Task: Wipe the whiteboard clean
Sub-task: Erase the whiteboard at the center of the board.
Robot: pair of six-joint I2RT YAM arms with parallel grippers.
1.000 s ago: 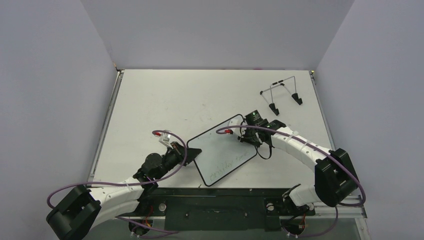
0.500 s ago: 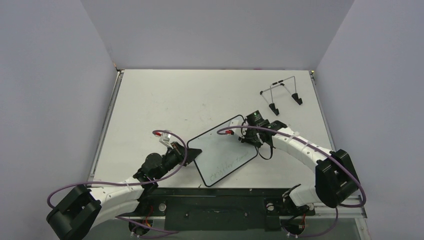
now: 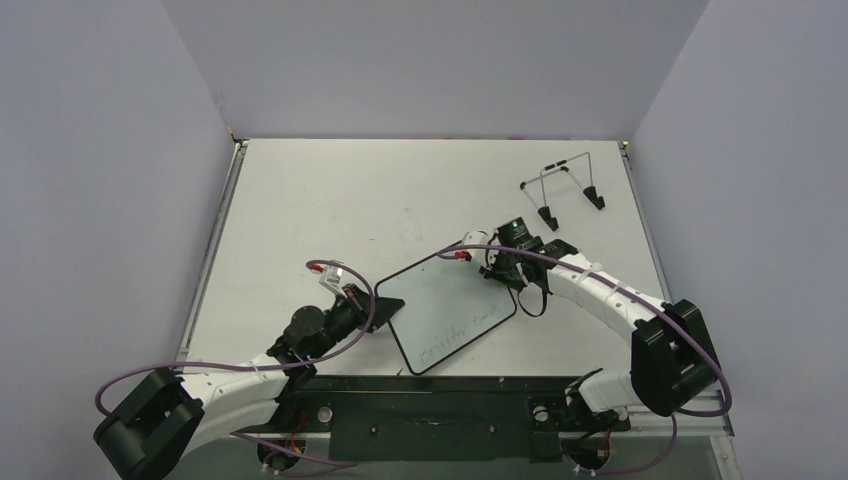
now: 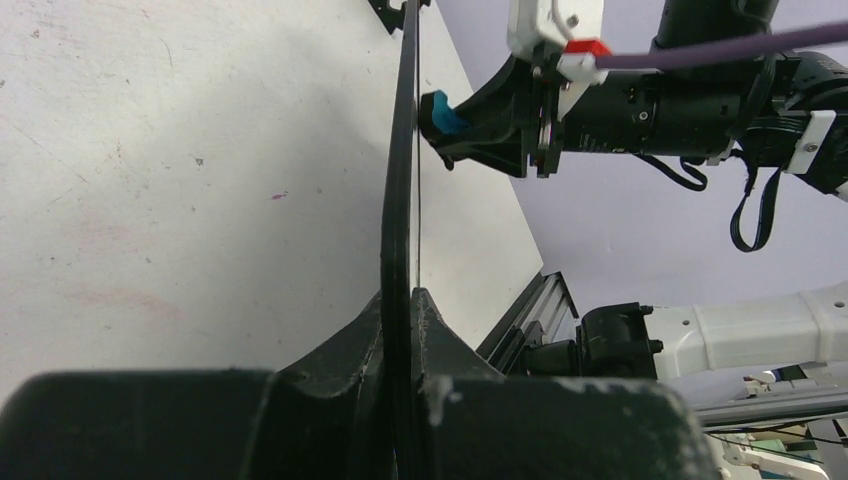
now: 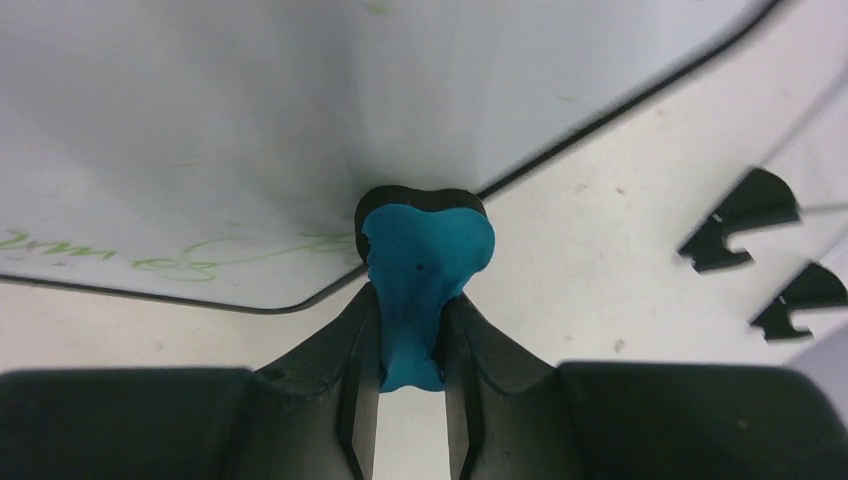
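Clamping the whiteboard (image 3: 445,310) at its 9 o'clock corner with my left fingers (image 4: 432,330), I press the blue eraser (image 5: 420,250), pinched in my right fingers (image 5: 462,345), onto its 2 o'clock edge.

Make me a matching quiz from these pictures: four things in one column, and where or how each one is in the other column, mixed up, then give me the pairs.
Things:
1. whiteboard
2. blue eraser
3. wire stand
4. left gripper

States:
A. stands apart at the far right, touched by nothing
B. pinched in the right gripper
C. shut on the whiteboard's edge
D. bears faint green handwriting

Pairs: 1-D, 2-B, 3-A, 4-C.
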